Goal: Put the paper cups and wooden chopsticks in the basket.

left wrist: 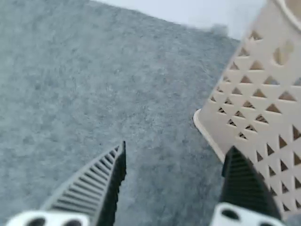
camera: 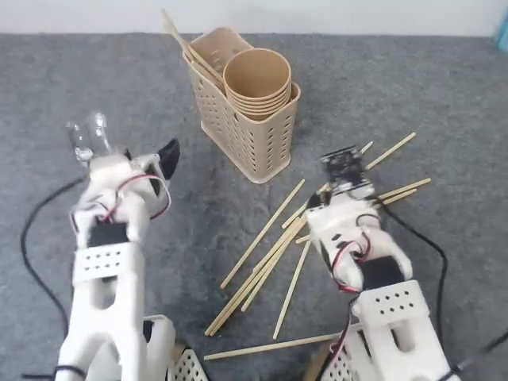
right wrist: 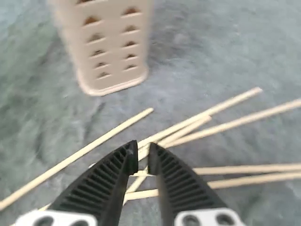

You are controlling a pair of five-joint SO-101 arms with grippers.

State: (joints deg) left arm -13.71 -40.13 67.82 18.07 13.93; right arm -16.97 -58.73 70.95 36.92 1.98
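Note:
A beige perforated basket (camera: 238,135) stands at the middle back. A stack of paper cups (camera: 258,78) sits in its near compartment, and a couple of wooden chopsticks (camera: 187,49) lean out of the far one. Several loose chopsticks (camera: 266,254) lie scattered on the grey mat in front of it. My left gripper (camera: 149,160) (left wrist: 171,162) is open and empty, just left of the basket wall (left wrist: 256,101). My right gripper (camera: 316,203) (right wrist: 143,151) hangs low over the chopsticks (right wrist: 221,125). Its jaws are almost shut with only a thin slit, and nothing is clearly held.
Grey carpet-like mat (camera: 413,87) covers the table, with open room at the far left and far right. One chopstick (camera: 274,346) lies near the front edge between the arm bases. Cables (camera: 32,238) trail beside both arms.

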